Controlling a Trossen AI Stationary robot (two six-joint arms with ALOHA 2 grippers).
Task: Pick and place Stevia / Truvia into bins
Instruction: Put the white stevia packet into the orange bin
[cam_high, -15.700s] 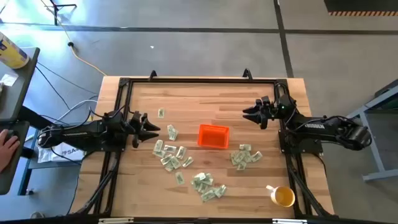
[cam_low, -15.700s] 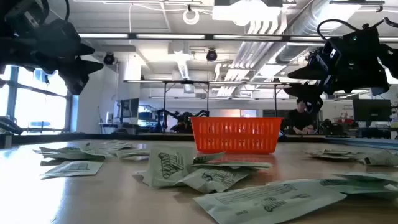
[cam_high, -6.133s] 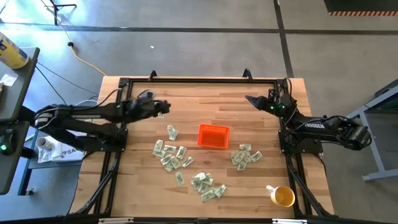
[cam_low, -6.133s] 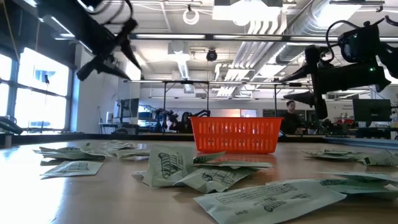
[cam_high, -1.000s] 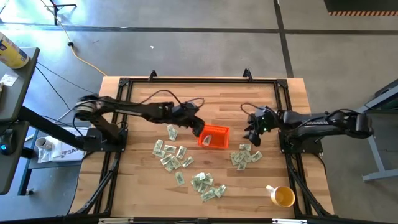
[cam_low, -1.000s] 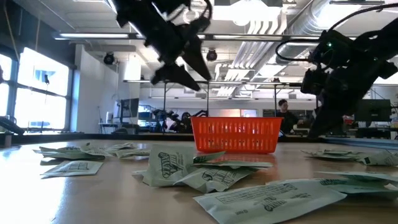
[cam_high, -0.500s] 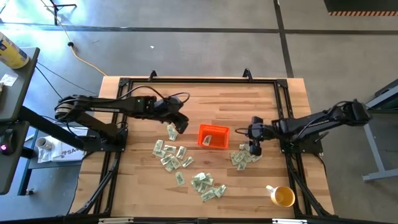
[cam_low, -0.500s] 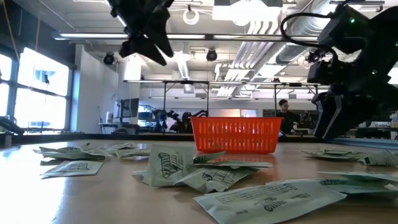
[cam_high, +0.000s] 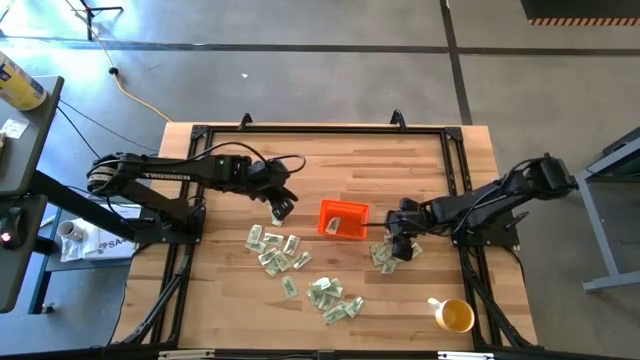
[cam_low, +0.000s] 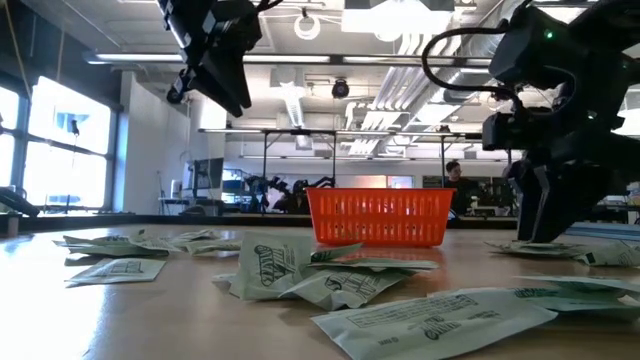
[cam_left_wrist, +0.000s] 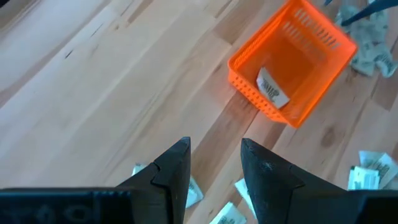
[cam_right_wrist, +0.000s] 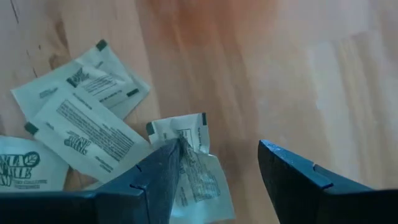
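Left of centre frame: my left gripper (cam_high: 281, 207) hangs above lone packet (cam_high: 276, 212), fingers (cam_left_wrist: 174, 167) parted, nothing between them. Centre: orange bin (cam_high: 343, 219) holds one packet (cam_left_wrist: 272, 89); loose packets (cam_high: 275, 250) litter lower middle of wooden table (cam_high: 330, 160). Right of centre: my right gripper (cam_high: 393, 247) low over right-hand packets (cam_right_wrist: 81, 124), fingers open, straddling crumpled one (cam_right_wrist: 189, 158). Risk: closing here could pinch two overlapping packets, or fingertip could skid and push crumpled one aside.
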